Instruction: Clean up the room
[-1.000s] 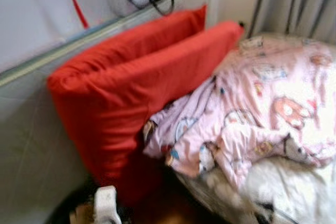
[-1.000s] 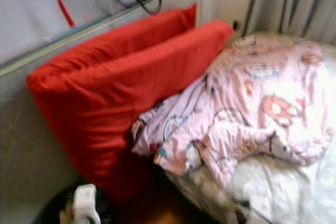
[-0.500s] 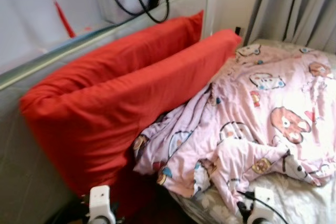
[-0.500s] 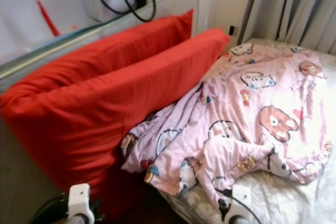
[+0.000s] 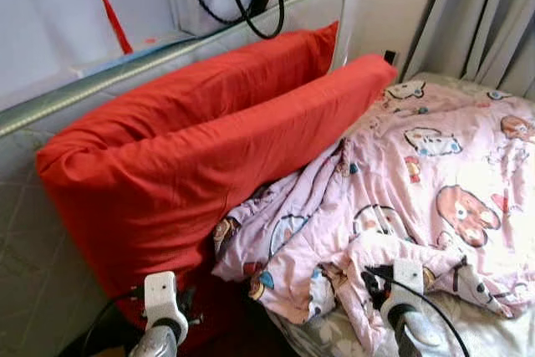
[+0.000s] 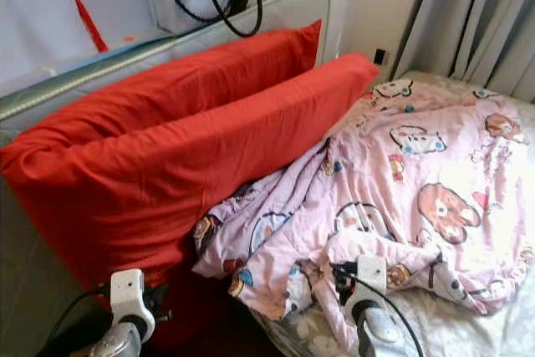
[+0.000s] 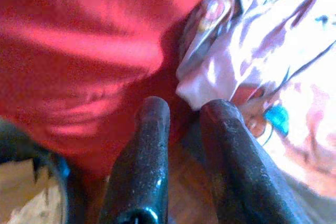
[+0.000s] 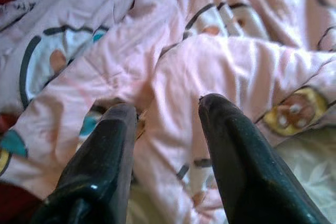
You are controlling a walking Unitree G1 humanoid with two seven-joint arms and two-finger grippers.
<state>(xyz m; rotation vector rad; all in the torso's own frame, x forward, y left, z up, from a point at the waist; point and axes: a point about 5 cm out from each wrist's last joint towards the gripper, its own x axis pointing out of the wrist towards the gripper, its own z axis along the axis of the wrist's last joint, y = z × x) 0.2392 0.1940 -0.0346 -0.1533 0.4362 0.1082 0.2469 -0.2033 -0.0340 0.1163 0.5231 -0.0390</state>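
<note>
Folded red cushion (image 5: 209, 148) against headboard; pink quilt (image 5: 418, 181) crumpled beside it on bed. My right gripper (image 8: 168, 129) spread over bunched fold, left gripper (image 7: 184, 124) narrowly parted, empty. Quilt soft, light; I'd pinch fold.

Your right gripper (image 8: 168, 111) hangs just over the rumpled pink quilt (image 5: 418, 198), fingers parted, nothing between them and the cloth. Your left gripper (image 7: 184, 111) faces the narrow dark gap between the red cushion (image 5: 201, 156) and the quilt's edge; the cushion walls off its left, backed by the headboard (image 5: 50, 106).
</note>
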